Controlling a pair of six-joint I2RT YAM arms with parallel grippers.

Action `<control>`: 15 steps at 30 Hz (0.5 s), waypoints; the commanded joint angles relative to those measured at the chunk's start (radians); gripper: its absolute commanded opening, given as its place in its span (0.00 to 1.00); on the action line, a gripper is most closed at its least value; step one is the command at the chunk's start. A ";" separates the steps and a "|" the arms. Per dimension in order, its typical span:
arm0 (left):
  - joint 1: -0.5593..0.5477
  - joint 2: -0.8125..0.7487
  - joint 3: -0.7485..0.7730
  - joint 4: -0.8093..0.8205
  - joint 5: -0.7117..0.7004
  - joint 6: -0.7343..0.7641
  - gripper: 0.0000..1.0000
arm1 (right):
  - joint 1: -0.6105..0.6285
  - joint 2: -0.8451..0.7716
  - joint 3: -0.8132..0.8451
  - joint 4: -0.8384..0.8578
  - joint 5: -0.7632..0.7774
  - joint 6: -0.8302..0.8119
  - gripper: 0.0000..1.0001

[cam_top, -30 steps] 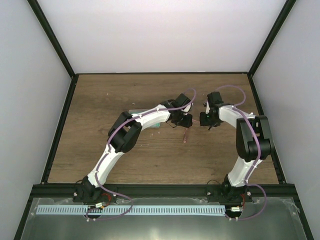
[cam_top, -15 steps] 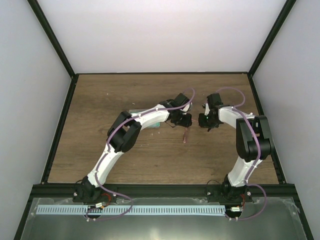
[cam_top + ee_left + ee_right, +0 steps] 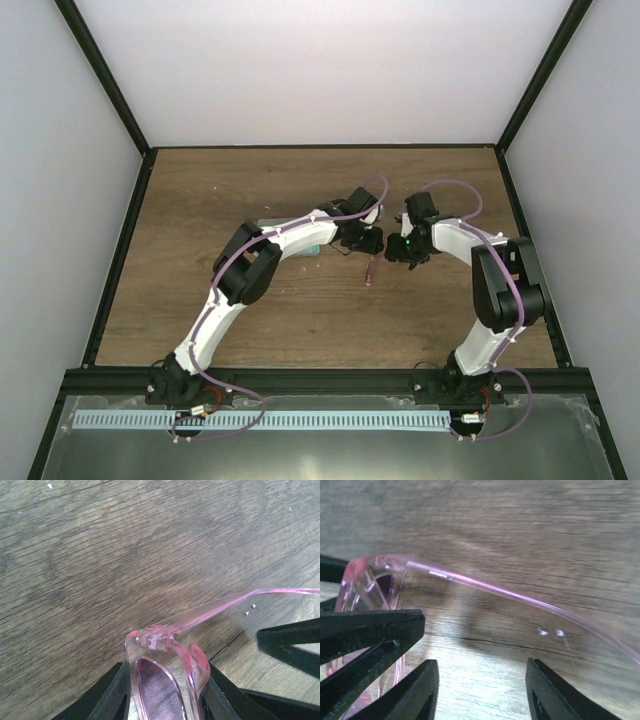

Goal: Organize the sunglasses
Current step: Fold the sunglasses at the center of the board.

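The sunglasses (image 3: 165,670) have a thin pink frame and purple lenses. My left gripper (image 3: 165,685) is shut on their front, one finger on each side, above the wooden table. One temple arm (image 3: 235,600) sticks out to the right. In the top view the left gripper (image 3: 365,240) holds them with the pink front (image 3: 369,272) hanging down. My right gripper (image 3: 480,690) is open and empty, its fingers just below the long temple arm (image 3: 520,597), close beside the left gripper's fingers (image 3: 365,630). In the top view the right gripper (image 3: 395,248) is right next to the left one.
A grey case with a light blue-green patch (image 3: 312,248) lies mostly hidden under the left arm. The wooden table (image 3: 200,200) is bounded by black frame posts and white walls.
My right gripper has moved left toward the left gripper and the sunglasses. The left gripper has kept its hold and hardly moved.
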 commanded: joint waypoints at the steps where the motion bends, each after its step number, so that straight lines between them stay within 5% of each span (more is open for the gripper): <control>1: 0.022 0.105 -0.084 -0.227 -0.122 0.029 0.37 | 0.006 -0.052 0.075 -0.066 0.105 -0.035 0.53; 4: 0.025 0.102 -0.081 -0.233 -0.149 0.042 0.37 | 0.006 -0.015 0.125 -0.092 0.150 -0.086 0.61; 15: 0.034 0.105 -0.077 -0.253 -0.156 0.063 0.37 | 0.006 0.161 0.233 -0.109 0.114 -0.255 0.64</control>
